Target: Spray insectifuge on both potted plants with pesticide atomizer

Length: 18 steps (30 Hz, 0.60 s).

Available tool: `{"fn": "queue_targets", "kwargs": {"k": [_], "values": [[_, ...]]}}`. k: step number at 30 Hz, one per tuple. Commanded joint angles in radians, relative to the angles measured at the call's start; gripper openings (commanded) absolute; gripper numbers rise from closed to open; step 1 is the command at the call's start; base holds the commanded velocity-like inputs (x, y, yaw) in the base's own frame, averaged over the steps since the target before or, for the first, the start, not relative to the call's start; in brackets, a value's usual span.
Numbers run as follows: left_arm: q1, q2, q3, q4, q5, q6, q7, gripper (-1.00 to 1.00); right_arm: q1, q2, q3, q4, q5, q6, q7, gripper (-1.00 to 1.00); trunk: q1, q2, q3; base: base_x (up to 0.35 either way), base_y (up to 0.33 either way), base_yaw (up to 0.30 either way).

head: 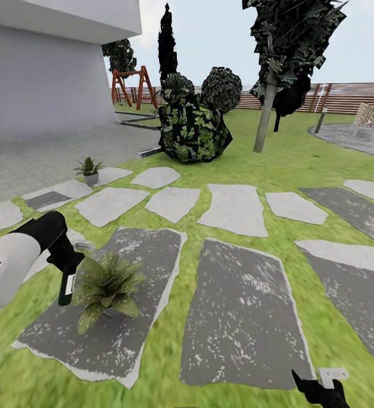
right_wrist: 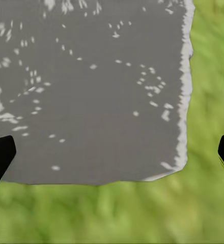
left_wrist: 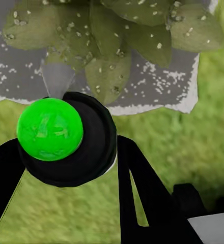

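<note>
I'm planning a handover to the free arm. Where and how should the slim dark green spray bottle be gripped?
The left gripper already clamps the slim dark green spray bottle at its top, body hanging upright beside the near potted plant on the dark stepping stone. I'd grip the narrow lower body side-on from the plant-free side, probably the lawn side, fingers across the label.

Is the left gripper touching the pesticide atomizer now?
Touching. In the left wrist view the left gripper has its black fingers closed against the pesticide atomizer; the head view shows the bottle hanging from it beside the nearer potted plant.
</note>
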Motion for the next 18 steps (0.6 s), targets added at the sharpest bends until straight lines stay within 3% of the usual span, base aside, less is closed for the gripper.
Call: {"fn": "queue_targets", "kwargs": {"k": [1,5,10,18], "values": [[0.000,0.000,-0.006,-0.002,-0.002,0.005,-0.009,-1.00,-0.001,0.000,0.000,0.001,-0.011,-0.002,0.009,1.00,0.000,0.000,-0.001,0.330,0.000,0.000],[0.001,0.000,-0.006,-0.001,-0.028,0.004,-0.009,-1.00,-0.001,0.000,0.000,0.001,-0.011,-0.002,0.009,1.00,0.000,0.000,-0.001,0.290,0.000,0.000],[0.001,0.002,-0.004,0.001,-0.093,0.003,-0.009,-1.00,-0.001,-0.001,0.000,0.001,-0.011,-0.002,0.009,1.00,0.000,0.000,-0.001,0.046,0.000,0.000],[0.021,0.005,-0.004,0.002,-0.104,-0.006,-0.010,-1.00,-0.001,-0.001,0.000,0.001,-0.011,-0.002,0.009,1.00,0.000,0.000,-0.001,0.001,0.000,0.000]]}}
